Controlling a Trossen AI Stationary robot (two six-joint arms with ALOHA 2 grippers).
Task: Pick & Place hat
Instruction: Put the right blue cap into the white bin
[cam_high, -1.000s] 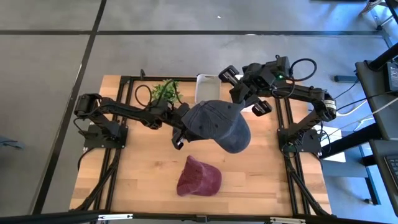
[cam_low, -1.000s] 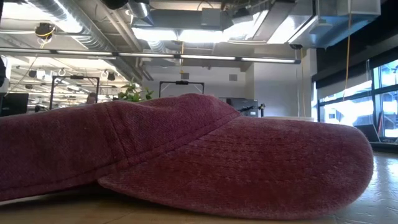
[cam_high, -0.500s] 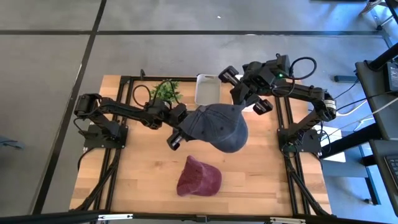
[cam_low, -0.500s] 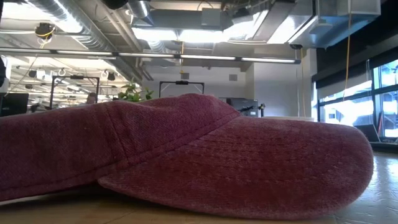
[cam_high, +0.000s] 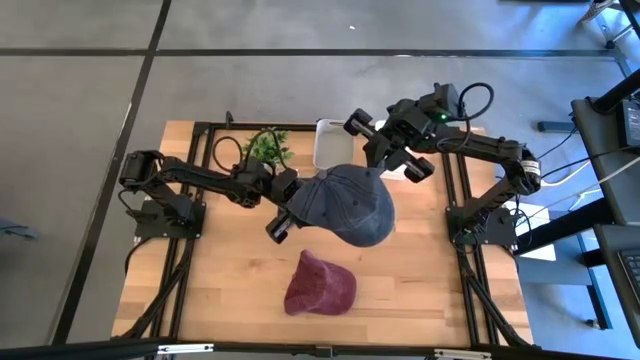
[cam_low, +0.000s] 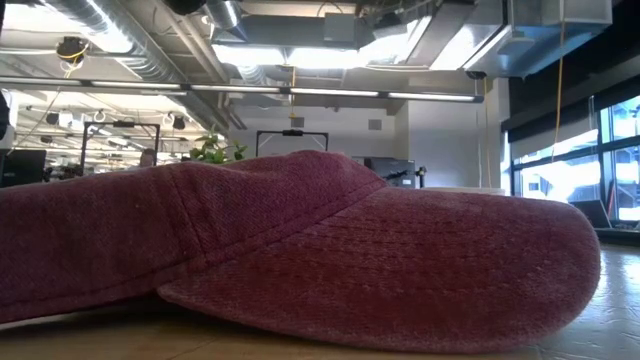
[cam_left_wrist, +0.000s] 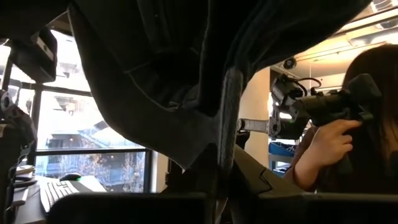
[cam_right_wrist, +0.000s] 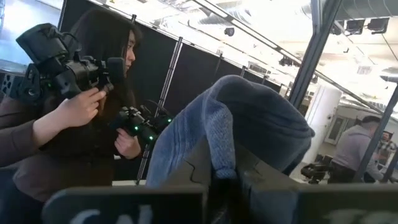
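A dark blue cap (cam_high: 348, 203) hangs in the air above the table's middle, held between both grippers. My left gripper (cam_high: 291, 207) is shut on its left edge. My right gripper (cam_high: 382, 169) is shut on its far right edge. A maroon cap (cam_high: 320, 283) lies flat on the wooden table nearer the front edge. It fills the low view (cam_low: 300, 250) and both grippers are outside that view. My left gripper holds the blue cap by its left rim (cam_left_wrist: 219, 146), coming level from the table's left. The dark cloth drapes over the fingers and hides the place of contact. The cap is lifted clear of the table. My right gripper pinches a bunched fold of the cap's cloth (cam_right_wrist: 222, 146) between its two fingers at the far right edge (cam_high: 377, 176), slanting in from the far right. The cap is lifted clear.
A small green plant (cam_high: 265, 148) and a white tray (cam_high: 333, 140) stand at the table's far side, behind the blue cap. Black frame rails (cam_high: 190, 250) run along both table sides. A person (cam_right_wrist: 81, 124) holding hand controllers shows beyond the table.
Both grippers have moved a little toward the table's left edge, carrying the blue cap with them. The cap stays lifted clear. The maroon cap has not moved.
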